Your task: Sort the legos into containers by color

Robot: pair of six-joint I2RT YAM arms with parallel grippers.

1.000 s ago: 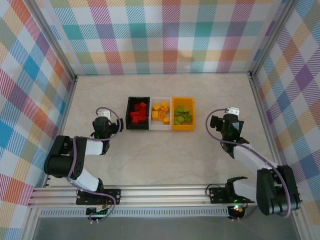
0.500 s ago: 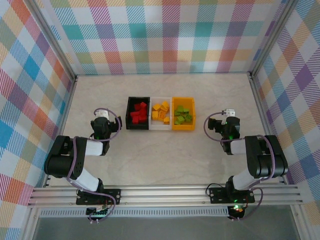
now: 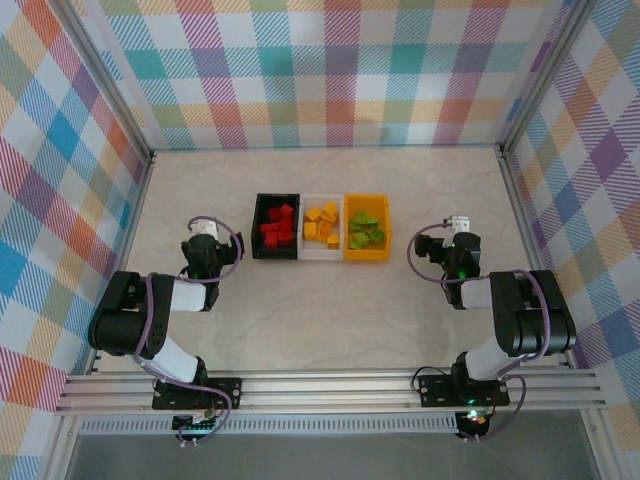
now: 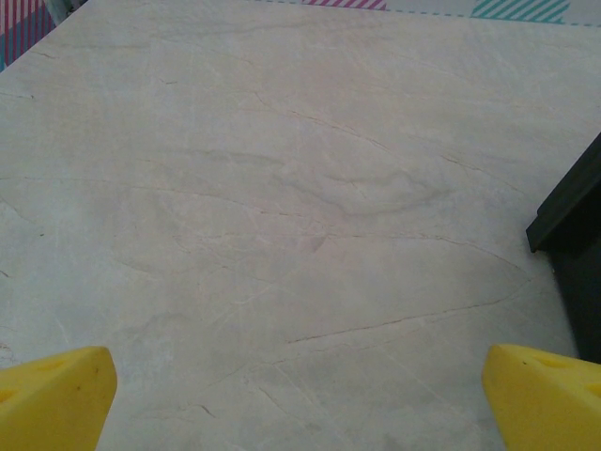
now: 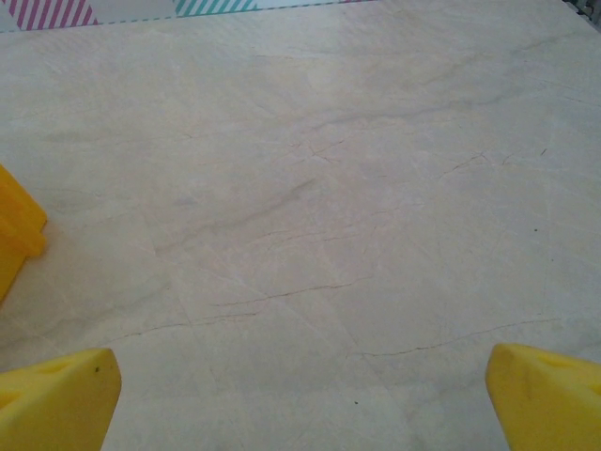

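Three containers stand side by side at mid-table. The black one (image 3: 256,228) holds red legos (image 3: 279,226). The white one (image 3: 322,257) holds orange-yellow legos (image 3: 322,223), and the orange-yellow one (image 3: 367,256) holds green legos (image 3: 366,230). My left gripper (image 3: 206,244) rests low to the left of the row, open and empty (image 4: 300,404), with the black container's corner (image 4: 573,225) at its right. My right gripper (image 3: 458,243) sits to the right of the row, also open and empty (image 5: 305,399), the orange-yellow container's corner (image 5: 14,230) at its left.
Plaid walls enclose the pale marbled table (image 3: 320,310) on three sides. Both arms are folded back near their bases at the near rail (image 3: 320,385). Bare tabletop lies under and ahead of both grippers.
The right arm has folded back toward its base, its elbow now drawn in, and has stood still for the last half second. The left arm has barely moved.
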